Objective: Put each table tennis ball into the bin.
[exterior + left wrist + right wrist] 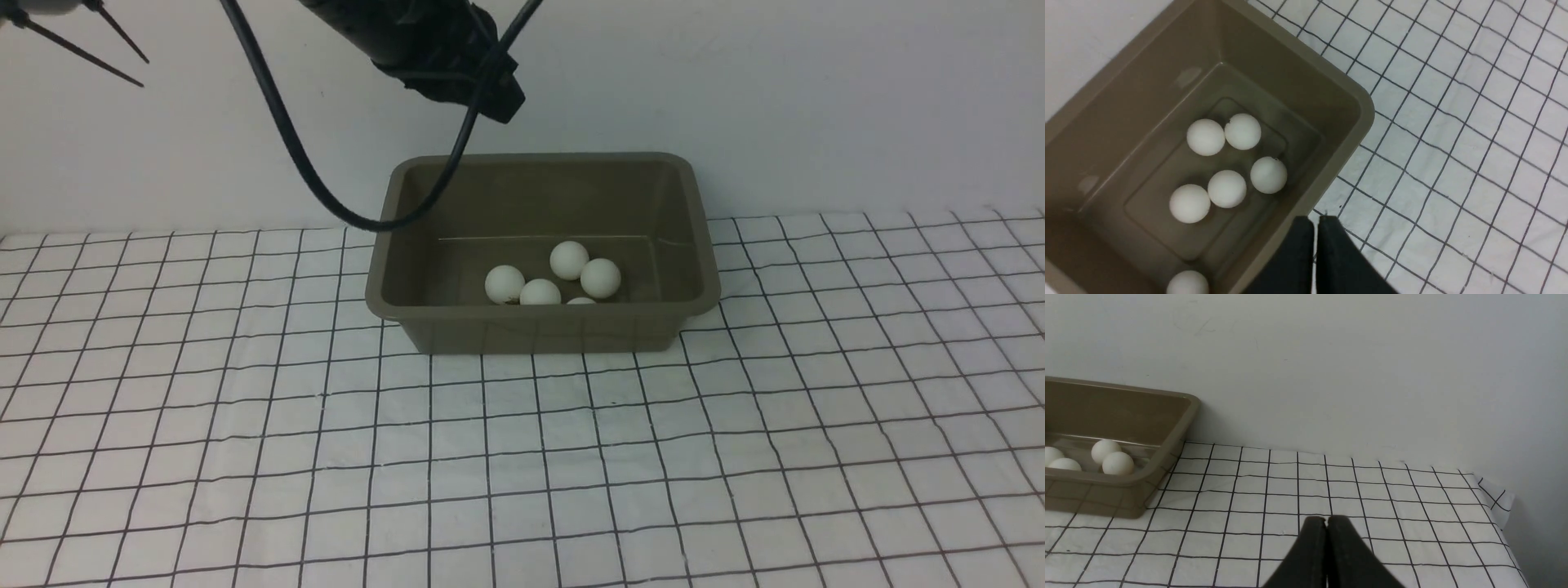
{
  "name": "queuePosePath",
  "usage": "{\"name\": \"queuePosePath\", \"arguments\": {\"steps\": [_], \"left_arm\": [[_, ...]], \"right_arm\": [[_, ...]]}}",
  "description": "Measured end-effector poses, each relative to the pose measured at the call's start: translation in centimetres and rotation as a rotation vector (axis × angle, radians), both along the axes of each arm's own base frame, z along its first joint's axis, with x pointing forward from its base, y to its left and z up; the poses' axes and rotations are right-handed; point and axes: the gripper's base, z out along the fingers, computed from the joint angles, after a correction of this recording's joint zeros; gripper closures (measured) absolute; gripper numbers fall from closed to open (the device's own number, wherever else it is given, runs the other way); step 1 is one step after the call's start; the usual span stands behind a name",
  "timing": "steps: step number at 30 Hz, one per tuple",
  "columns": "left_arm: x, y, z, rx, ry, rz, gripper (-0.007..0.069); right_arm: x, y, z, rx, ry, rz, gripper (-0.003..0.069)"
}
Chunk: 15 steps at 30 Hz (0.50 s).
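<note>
The olive-brown bin (392, 304) stands at the back of the table against the wall. Several white table tennis balls (569, 260) lie on its floor; the left wrist view shows them clustered (1227, 188), with one more (1188, 283) near the frame's edge. My left gripper (1316, 219) hangs high over the bin's rim (1339, 157), shut and holding nothing. In the front view only the left arm's dark wrist (445, 57) shows above the bin. My right gripper (1326, 519) is shut and empty, high over the cloth to the right of the bin (1167, 451).
A white cloth with a black grid (522, 457) covers the table. A plain white wall (816, 98) rises just behind the bin. A black cable (326, 192) loops down from the left arm to the bin's back left corner. The cloth's far right edge (1494, 498) shows.
</note>
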Motion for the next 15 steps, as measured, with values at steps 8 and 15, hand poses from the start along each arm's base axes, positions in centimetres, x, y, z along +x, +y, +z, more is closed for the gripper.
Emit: {"name": "queuePosePath", "arguments": {"steps": [8, 15], "left_arm": [[-11.4, 5.7, 10.5, -0.067, -0.478, 0.196, 0.0629], [-17.1, 12.0, 4.8, -0.072, -0.585, 0.569, 0.0629]], "right_arm": [[0.0, 0.0, 0.0, 0.000, -0.001, 0.001, 0.0675], [0.0, 0.0, 0.0, 0.000, -0.001, 0.001, 0.0675]]}}
